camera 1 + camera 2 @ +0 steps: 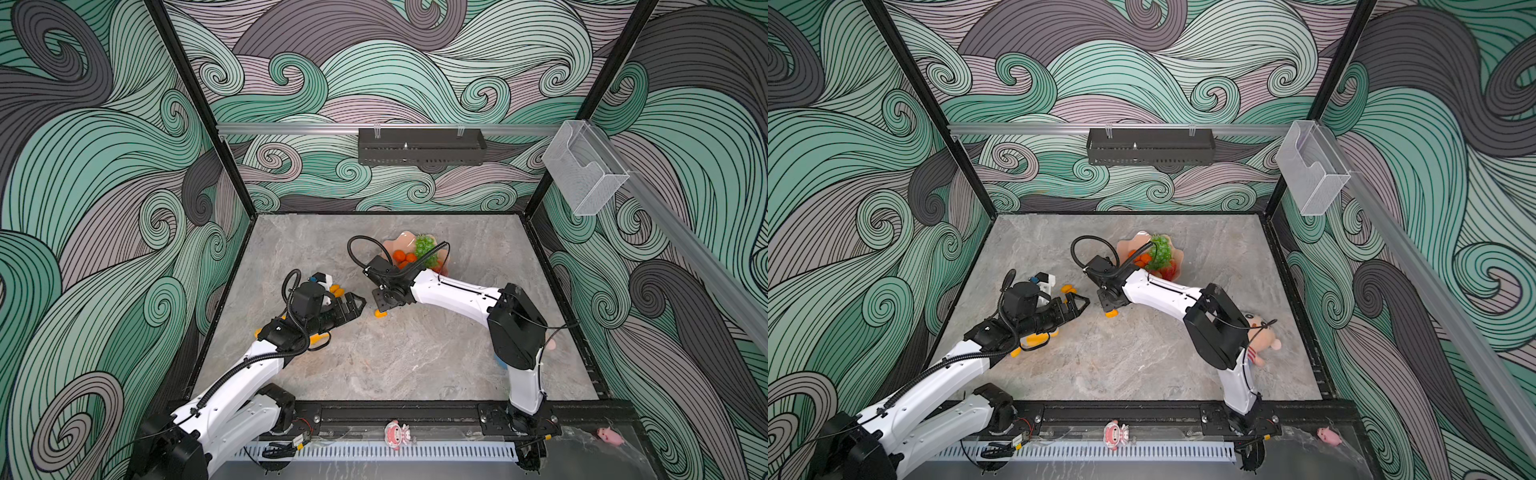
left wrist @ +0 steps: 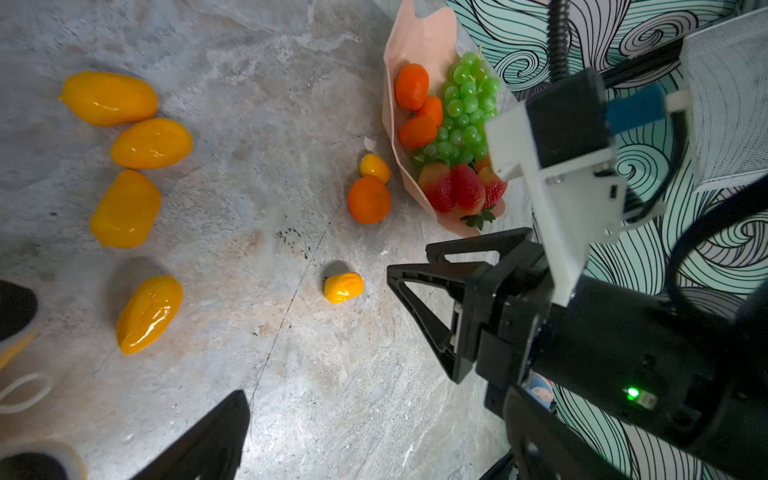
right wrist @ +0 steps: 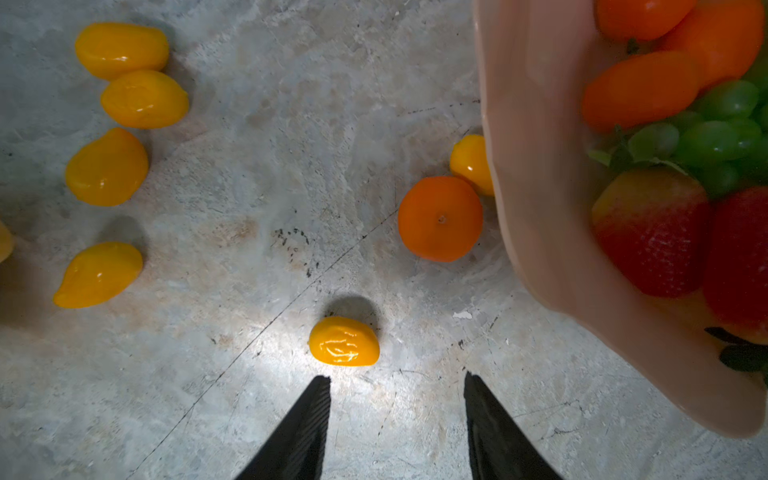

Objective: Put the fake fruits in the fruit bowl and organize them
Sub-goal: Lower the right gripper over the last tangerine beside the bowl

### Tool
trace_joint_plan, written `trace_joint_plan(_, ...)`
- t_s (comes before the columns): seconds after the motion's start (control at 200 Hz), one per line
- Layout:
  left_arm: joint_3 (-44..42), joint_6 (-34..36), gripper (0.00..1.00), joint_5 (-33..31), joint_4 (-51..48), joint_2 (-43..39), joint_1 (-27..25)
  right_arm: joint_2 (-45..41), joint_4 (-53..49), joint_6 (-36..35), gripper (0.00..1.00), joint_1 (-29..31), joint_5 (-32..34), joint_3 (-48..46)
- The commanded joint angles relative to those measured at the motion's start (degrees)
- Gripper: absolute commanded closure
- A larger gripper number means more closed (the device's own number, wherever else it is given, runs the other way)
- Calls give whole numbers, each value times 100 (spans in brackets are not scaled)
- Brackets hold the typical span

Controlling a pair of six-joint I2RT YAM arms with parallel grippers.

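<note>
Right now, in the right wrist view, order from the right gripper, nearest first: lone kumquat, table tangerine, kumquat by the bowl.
1. Lone kumquat, just ahead of the right gripper.
2. Tangerine, beyond it, near the fruit bowl.
3. Second kumquat, behind the tangerine, next to the bowl.

Gleaming with hard highlights on the smooth, glossy plastic of the kumquat point(image 3: 344, 341). Showing a duller, finely pebbled orange skin on the tangerine point(image 3: 440, 219). Reading as smooth, satin peach plastic across the fruit bowl point(image 3: 540, 174). Carrying a dimpled, half-glossy red surface on the strawberries point(image 3: 650, 237) and shiny green beads on the grape bunch point(image 2: 465, 112). Looking matt, stone-veined and scuffed over the table point(image 1: 395, 365). Appearing ribbed, matt and black on the right gripper point(image 3: 397, 379). Standing out as fine silvery-white mesh in the box point(image 1: 582, 170), upper right of a top view, and as soft fuzzy cloth on the plush doll point(image 1: 1262, 338).
</note>
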Motion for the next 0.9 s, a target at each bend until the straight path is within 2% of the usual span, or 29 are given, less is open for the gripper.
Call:
trace_joint_plan(0.0,36,-25,1,-36,80,38,102,272,-257,-137,47,-34,336,379)
trace_joint_plan(0.325,133,172,1,0,-36,42,180,877,-548,-144,46,-162,508,1005)
trace_joint_plan(0.575,176,230,1,48,-19,158,192,1124,-656,-183,41,-296,486,1269)
trace_joint_plan(0.69,221,250,1,79,-61,202,186,1232,-663,-215,34,-350,434,1329)
trace_joint_plan(0.74,228,257,1,87,-77,220,191,1265,-678,-223,25,-369,423,1351)
trace_joint_plan(0.896,222,274,1,80,-77,236,200,1359,-679,-250,25,-430,400,1421)
